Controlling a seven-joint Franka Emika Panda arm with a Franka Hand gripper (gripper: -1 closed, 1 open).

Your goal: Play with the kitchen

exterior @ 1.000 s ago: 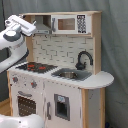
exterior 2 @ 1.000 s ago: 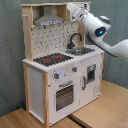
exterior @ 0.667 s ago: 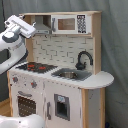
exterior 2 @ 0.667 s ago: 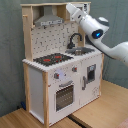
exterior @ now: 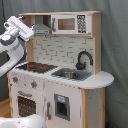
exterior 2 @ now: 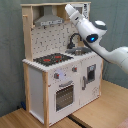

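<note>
One kitchen (exterior: 60, 75) in frame, white panels with pale-wood sides, standing on a wooden floor (exterior 2: 100, 107) against a grey backdrop (exterior: 115, 45). One white arm, raised to the kitchen's upper level in both exterior views; gripper (exterior: 26, 29) sits at the end of it, just in front of the hood (exterior: 42, 26), and whether the jaws are open or closed cannot be told from either view. Upper level, counted: one grey hood, one microwave (exterior: 70, 23) with a dark keypad, beside the hood on the side away from the gripper. Counter level, well below the jaws: one black hob (exterior: 34, 66) with two red rings, one sink (exterior: 70, 75), one black arched faucet (exterior: 84, 59) behind the sink. Sink basin: contents not discernible. Lower front, farthest below the jaws: one oven door (exterior 2: 65, 95) with window under the hob, two knobs above it, one smaller door (exterior 2: 91, 74) with dark panel under the sink. Rounded counter extension (exterior: 100, 79) bare at the sink end.
</note>
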